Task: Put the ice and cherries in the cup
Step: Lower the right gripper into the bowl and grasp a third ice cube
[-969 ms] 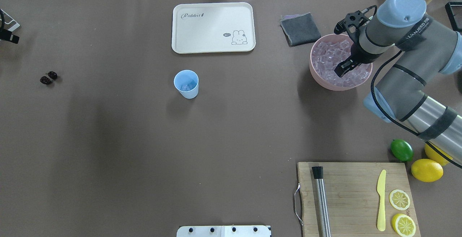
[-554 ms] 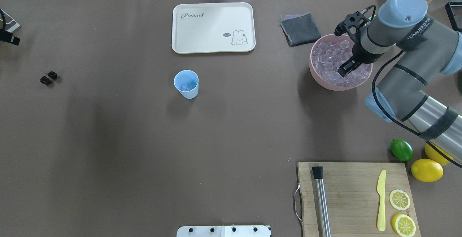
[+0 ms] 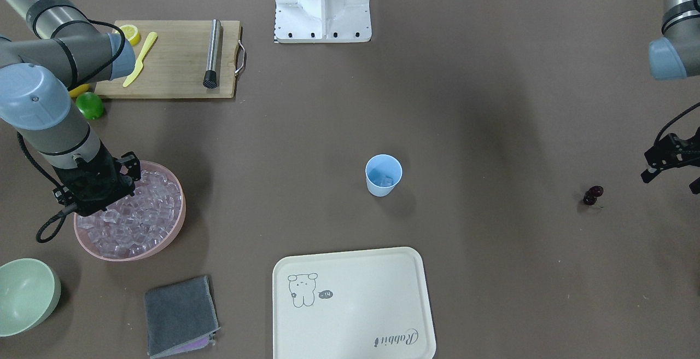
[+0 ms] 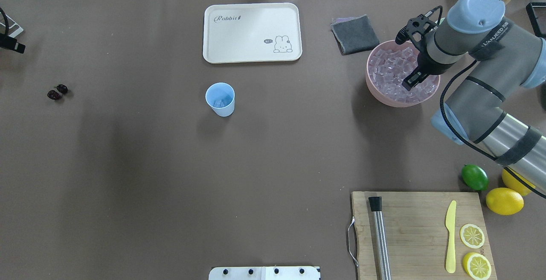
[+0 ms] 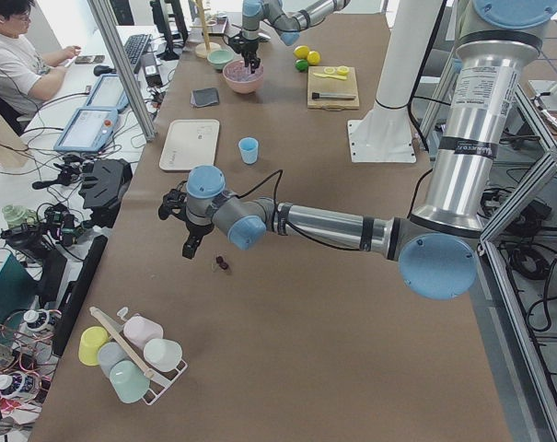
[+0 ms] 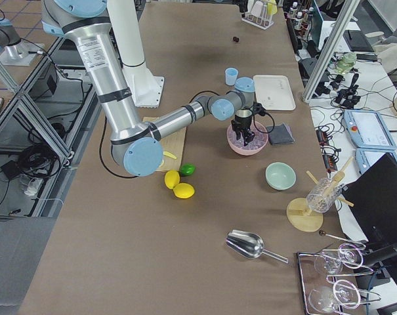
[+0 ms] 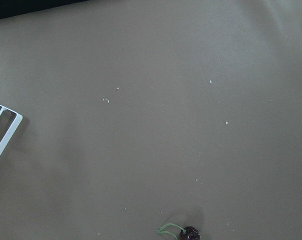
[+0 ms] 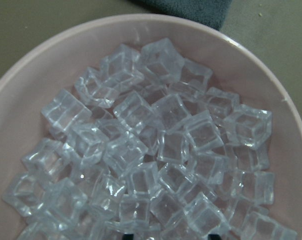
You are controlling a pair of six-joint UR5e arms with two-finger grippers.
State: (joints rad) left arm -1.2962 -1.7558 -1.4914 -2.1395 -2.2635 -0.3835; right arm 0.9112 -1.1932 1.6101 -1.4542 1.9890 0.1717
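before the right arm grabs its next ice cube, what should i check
1. Right pincer over the ice in the pink bowl: ok.
2. Right pincer open: ok, its tips show apart at the bottom edge of the wrist view.
3. One single cube lined up between the tips: cannot tell.
4. Cup upright with its mouth free: ok, a little ice is already inside.
5. Way from bowl to cup free: ok, nothing stands between them.
6. Cherries in the cup: not ok, they lie on the table near the open left pincer.
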